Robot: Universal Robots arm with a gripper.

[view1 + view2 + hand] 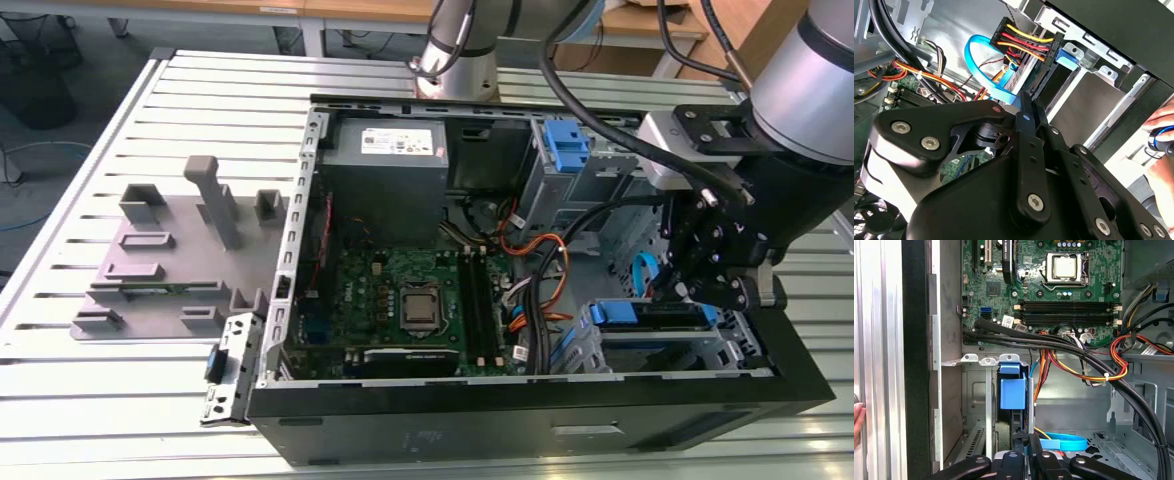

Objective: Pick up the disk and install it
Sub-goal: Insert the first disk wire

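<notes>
The disk [650,314], with its blue caddy rails, sits in the drive bay at the front corner of the open computer case, on the exterior view's right. In the first wrist view the disk [1013,390] stands edge-on in the bay slot, its blue tab towards the motherboard. In the second wrist view a bundle of coloured power wires and a blue data cable reach the end of the disk [1046,75]. My gripper [690,298] hangs right over the bay. In both wrist views its fingers lie close together at the disk's edge, gripper [1022,439], gripper [1026,106].
A grey power supply box [387,150] and a bare blue bracket [567,150] sit at the case's far end. Thick black cables [1064,342] run past the bay. A person's hand [1161,137] rests outside the case wall. A grey fixture [160,255] lies on the slatted table.
</notes>
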